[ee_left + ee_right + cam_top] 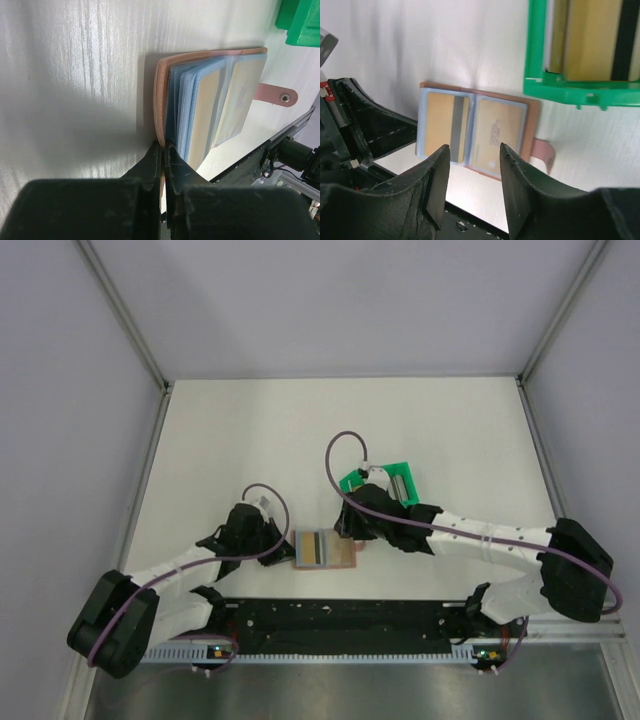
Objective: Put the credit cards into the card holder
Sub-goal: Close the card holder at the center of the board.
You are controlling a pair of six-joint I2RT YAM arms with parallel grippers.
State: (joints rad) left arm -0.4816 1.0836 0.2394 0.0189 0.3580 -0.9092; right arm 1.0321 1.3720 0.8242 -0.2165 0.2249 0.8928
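Left tool tight on flat tan leathery card holder

Overhead view looks down; both close wrist views share the card holder.

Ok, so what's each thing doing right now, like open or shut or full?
card holder: lying open, credit cards in its sleeves.
strap: unsnapped, sticking out.
left tool: shut, pinching the card holder's cover edge.
right tool: open, empty, above the card holder.
green tray: more cards inside.
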